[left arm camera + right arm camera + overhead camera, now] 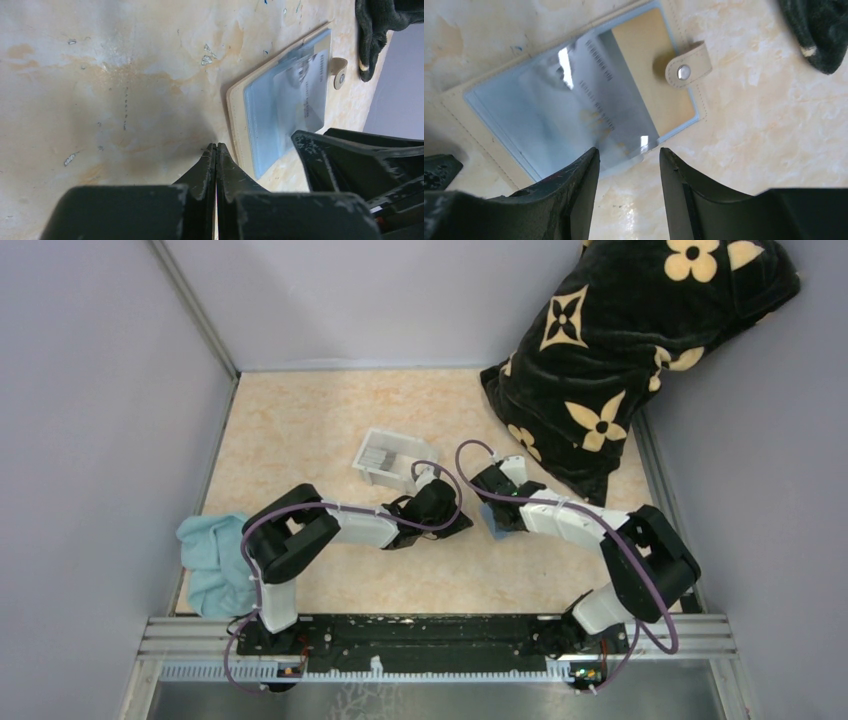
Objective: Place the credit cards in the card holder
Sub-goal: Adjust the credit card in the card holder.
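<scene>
The card holder (484,130) lies open on the table, blue-grey lining up, with its snap tab (686,62) at one side. A silvery card (619,125) sits in its clear sleeve and sticks out a little at the near edge. A tan-gold card (659,75) lies under the tab. My right gripper (629,152) is open, its tips at either side of the silvery card's protruding corner. My left gripper (216,146) is shut and empty, its tips on the table at the card holder's (280,100) edge. More cards (375,455) lie in the white tray (392,472).
A black pillow with tan flowers (620,350) leans at the back right, close behind the right arm. A light blue cloth (215,560) lies at the table's left edge. Grey walls close in on both sides.
</scene>
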Available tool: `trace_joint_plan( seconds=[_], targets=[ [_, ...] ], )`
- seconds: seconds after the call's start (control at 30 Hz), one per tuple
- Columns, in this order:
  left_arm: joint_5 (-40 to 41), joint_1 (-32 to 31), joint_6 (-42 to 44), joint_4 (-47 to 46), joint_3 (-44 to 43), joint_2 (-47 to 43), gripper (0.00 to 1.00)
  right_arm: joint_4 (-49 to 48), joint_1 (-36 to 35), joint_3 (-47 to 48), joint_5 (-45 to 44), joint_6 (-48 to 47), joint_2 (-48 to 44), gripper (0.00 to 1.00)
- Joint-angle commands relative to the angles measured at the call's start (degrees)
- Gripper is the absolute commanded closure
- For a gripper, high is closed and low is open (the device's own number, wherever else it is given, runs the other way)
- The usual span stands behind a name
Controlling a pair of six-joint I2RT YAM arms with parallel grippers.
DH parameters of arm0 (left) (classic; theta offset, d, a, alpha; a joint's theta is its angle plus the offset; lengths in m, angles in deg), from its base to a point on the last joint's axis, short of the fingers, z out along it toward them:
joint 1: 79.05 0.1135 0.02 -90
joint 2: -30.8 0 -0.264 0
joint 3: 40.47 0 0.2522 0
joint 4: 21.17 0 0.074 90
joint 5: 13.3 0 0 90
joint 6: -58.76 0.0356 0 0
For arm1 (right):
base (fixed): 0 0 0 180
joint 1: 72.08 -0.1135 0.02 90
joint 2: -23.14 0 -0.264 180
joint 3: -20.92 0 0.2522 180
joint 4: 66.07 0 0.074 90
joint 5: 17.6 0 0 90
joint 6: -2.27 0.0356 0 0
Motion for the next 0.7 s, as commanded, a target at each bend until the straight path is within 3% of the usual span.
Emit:
trace_joint_plan(
  seconds=[0.0,0.33,0.53,0.67],
  targets=[
    [3.13,0.89,3.33,16.86,3.84,4.54,1.0,0.2,1.4,3.76,-2.78,-0.07,-3.53,0.51],
    [3.18,0.87,4.12,17.72,3.28,2.58,1.0,-0.63,3.39,4.53,-0.62,-1.98,-5.0,0.51],
    [2.18,0.5,6.02,14.51,3.82,-3.23,1.0,-2.41,3.37,2.28,6.06,-3.1,-7.44,0.39],
    [0.44,-0.25,8.13,10.86,3.01,-5.13,1.0,-3.76,3.38,0.5,8.01,-2.27,-8.33,0.38]
  ],
)
